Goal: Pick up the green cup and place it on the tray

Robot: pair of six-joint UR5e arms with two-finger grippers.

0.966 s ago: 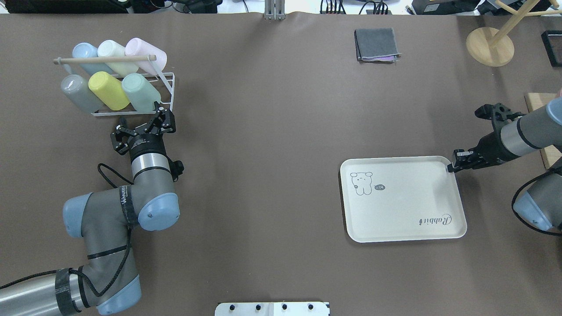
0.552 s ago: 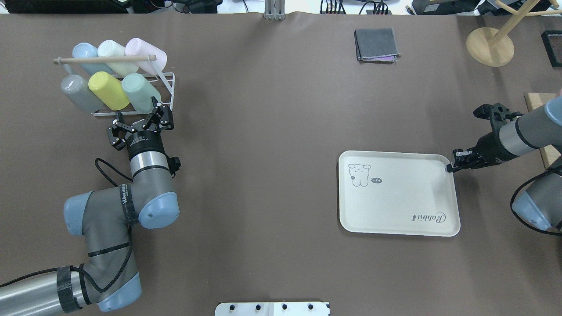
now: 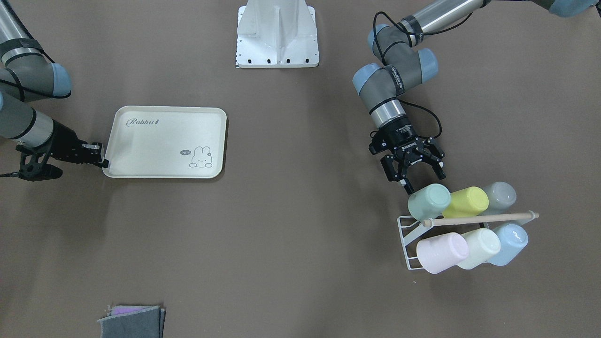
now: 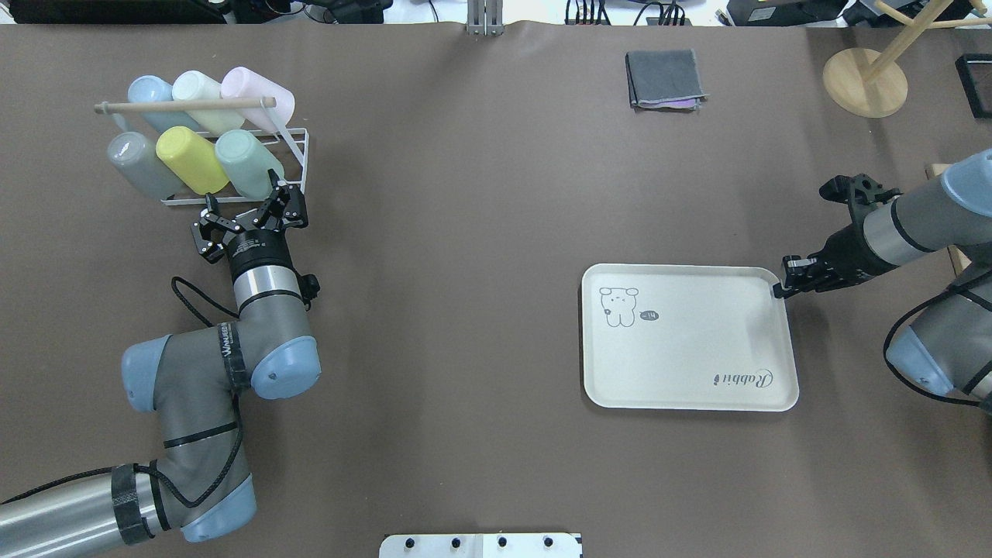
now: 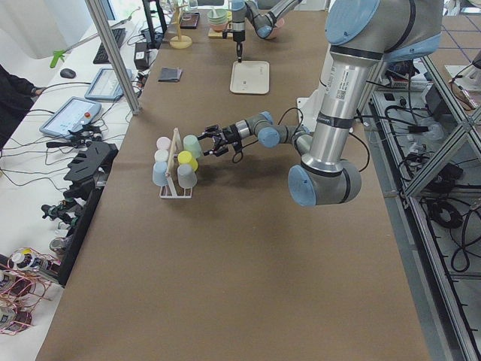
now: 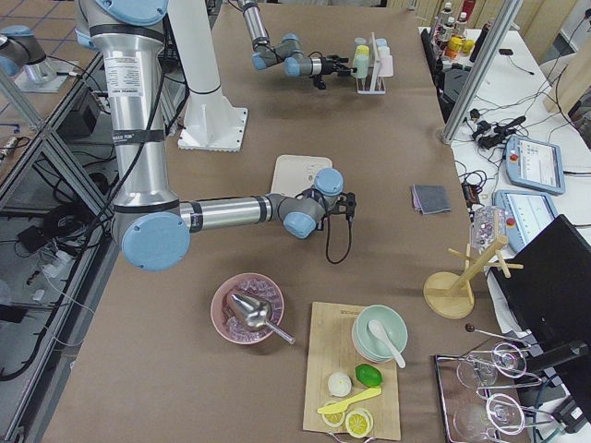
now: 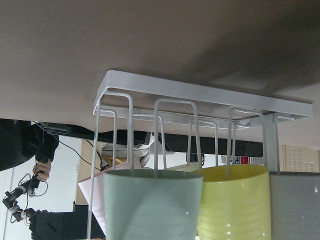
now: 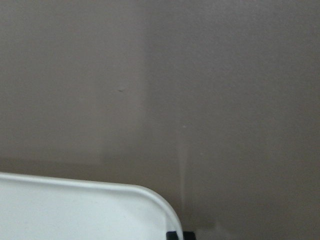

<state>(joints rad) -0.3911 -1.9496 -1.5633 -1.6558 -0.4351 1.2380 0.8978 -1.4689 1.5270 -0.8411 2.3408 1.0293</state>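
Note:
The green cup (image 4: 248, 163) lies tilted in the front row of a white wire rack (image 4: 294, 159), next to a yellow cup. It also shows in the front view (image 3: 428, 201) and the left wrist view (image 7: 152, 205). My left gripper (image 4: 242, 201) is open and empty, just short of the rack's front edge and aimed at the green cup; it also shows in the front view (image 3: 422, 182). The cream tray (image 4: 690, 349) with the bunny drawing lies flat at the right. My right gripper (image 4: 779, 291) is shut on the tray's far right corner rim (image 8: 150, 197).
The rack also holds a yellow cup (image 4: 191, 159), a grey cup (image 4: 142, 164) and blue, cream and pink cups behind a wooden bar (image 4: 182, 105). A folded grey cloth (image 4: 665, 79) and a wooden stand (image 4: 864, 81) sit at the table's far side.
My right gripper has dragged the tray leftward, toward the table's middle. My left gripper has barely moved by the rack and the green cup, still open.

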